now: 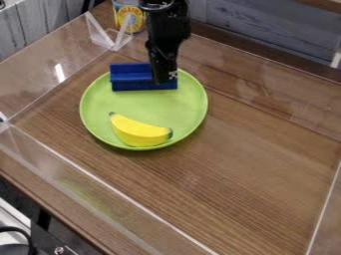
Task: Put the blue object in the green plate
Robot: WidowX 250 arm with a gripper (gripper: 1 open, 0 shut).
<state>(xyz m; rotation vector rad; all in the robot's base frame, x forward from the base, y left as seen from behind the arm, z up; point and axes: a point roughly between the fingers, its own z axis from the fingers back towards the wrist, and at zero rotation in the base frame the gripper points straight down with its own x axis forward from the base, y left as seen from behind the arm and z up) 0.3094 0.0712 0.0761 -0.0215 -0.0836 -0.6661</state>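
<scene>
Blue block (pixel 131 77), dark and rectangular, lay across the far rim of the green plate (pixel 186 110), partly over its inner surface. The black claw (pixel 163 80) stood above and against the block toward its right-hand end in the view, covering part of it; its jaws were together, though whether they gripped the block could not be told. Nearer the front of the plate, a yellow banana-shaped object (pixel 139 130) rested on the green surface, apart from the block. The plate sat on the brown wooden counter (pixel 253 169).
</scene>
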